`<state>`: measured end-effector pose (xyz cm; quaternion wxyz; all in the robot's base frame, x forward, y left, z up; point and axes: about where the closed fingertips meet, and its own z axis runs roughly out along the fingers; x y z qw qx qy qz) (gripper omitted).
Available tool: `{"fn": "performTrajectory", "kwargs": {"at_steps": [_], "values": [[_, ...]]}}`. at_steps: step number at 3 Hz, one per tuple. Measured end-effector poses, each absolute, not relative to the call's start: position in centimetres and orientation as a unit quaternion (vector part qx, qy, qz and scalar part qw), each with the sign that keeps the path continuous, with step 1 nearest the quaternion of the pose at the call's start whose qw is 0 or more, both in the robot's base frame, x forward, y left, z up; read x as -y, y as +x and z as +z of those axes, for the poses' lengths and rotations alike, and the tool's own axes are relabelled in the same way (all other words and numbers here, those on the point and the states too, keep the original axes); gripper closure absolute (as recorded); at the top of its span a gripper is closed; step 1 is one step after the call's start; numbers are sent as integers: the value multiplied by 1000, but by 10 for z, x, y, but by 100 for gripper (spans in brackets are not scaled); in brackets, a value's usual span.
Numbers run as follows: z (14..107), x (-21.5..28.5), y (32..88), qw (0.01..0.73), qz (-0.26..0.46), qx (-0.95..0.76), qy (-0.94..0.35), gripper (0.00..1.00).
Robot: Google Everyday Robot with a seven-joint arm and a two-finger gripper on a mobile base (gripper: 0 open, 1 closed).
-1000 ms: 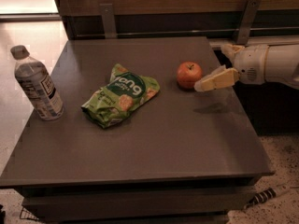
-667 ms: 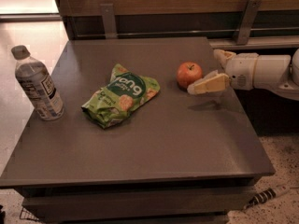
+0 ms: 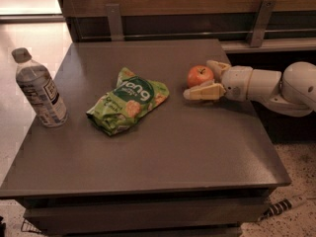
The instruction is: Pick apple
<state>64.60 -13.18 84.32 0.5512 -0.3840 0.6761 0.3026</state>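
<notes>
The apple (image 3: 199, 75) sits on the grey table (image 3: 173, 152), near the green snack bag (image 3: 129, 100), on the bag's side away from the water bottle (image 3: 39, 90). The gripper (image 3: 199, 79) reaches in from the right. Its fingers are spread wide either side of the fruit, not closed on it.

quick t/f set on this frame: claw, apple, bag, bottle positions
1. The claw reaches in from the right, open, with a finger on each side of the apple. True.
2. The apple is lifted clear of the table. False: it sits on the table.
3. The bottle stands upright near the table's left edge. True.
4. The bag lies right of the apple. False: it lies left of it, between bottle and apple.
</notes>
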Motion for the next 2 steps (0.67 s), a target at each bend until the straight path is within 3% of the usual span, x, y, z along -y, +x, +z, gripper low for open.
{"fn": "performTrajectory", "kwargs": {"at_steps": [2], "values": [[840,125,647,551,309,-673,-385,61]]}}
